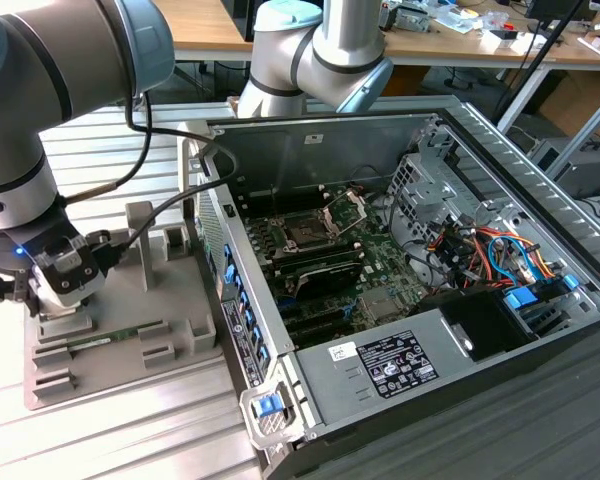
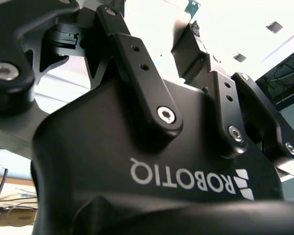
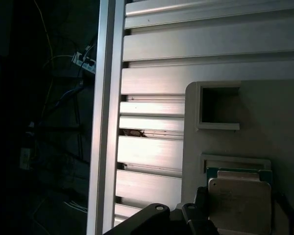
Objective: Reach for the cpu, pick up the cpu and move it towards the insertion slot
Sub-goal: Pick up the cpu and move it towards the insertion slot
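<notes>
Room lies open over the ribbed metal table (image 1: 100, 140) beside the grey holder (image 1: 170, 300), but the wall of the open computer case (image 1: 310, 140) stands between the gripper (image 1: 60, 290) and the insertion slot (image 1: 308, 232) on the board inside. In the first wrist view the cpu (image 3: 240, 205) is at a pocket of the holder. It is partly cut off, with dark gripper parts just beside it, and I cannot tell if the gripper clamps it.
</notes>
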`<state>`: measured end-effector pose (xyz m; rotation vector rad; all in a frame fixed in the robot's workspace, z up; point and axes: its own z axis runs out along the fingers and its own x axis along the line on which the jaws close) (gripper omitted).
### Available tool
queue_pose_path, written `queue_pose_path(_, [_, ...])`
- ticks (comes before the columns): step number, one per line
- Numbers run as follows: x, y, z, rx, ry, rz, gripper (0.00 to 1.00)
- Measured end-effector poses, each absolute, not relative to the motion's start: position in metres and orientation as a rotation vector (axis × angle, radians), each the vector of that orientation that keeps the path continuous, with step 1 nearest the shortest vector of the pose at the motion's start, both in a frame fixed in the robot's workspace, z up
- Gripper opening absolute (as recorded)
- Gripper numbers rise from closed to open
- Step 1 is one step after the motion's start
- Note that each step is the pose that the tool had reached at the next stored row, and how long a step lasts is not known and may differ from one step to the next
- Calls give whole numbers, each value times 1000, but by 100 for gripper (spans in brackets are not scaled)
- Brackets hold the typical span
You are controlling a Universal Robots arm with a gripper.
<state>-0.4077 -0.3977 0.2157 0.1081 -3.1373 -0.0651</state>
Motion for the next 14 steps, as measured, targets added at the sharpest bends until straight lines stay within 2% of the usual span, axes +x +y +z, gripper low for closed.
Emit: queue_pose_path(14, [-408,-398,220,108,-3137,-65,55])
